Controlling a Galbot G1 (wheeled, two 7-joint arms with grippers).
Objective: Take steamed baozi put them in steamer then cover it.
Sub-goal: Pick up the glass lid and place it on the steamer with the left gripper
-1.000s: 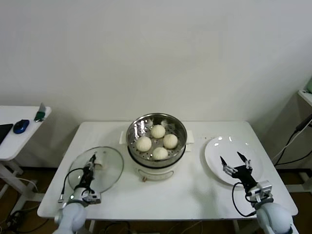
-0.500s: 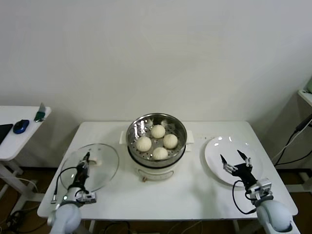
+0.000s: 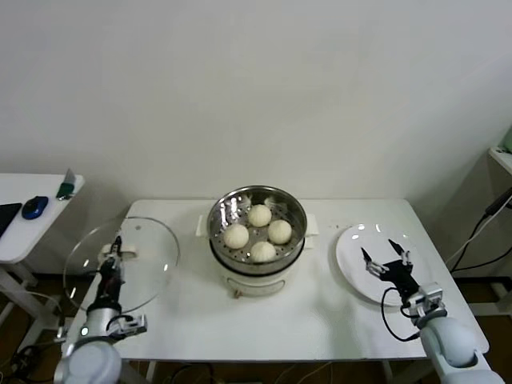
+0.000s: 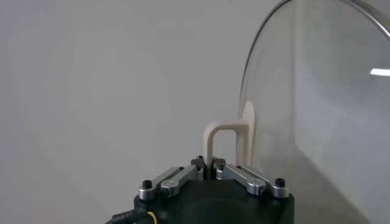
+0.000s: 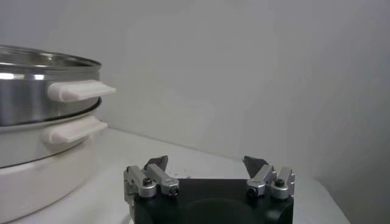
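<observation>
Several cream-white baozi (image 3: 258, 230) lie on the perforated tray inside the shiny steel steamer (image 3: 228, 210) on its white base at the table's middle. My left gripper (image 3: 114, 254) is shut on the cream handle (image 4: 224, 141) of the glass lid (image 3: 148, 240) and holds it lifted and tilted over the table's left edge. The lid's rim (image 4: 317, 91) shows in the left wrist view. My right gripper (image 3: 385, 258) is open and empty above the white plate (image 3: 356, 244). The right wrist view shows the steamer's side and handles (image 5: 79, 90).
The white table (image 3: 320, 312) carries the steamer and the plate. A side table (image 3: 16, 232) at far left holds a blue mouse (image 3: 34, 207) and a green item (image 3: 66, 189). Cables hang at far right (image 3: 480, 232).
My left gripper has lifted the glass lid off the table and carried it left and up, tilting it. My right gripper has barely moved.
</observation>
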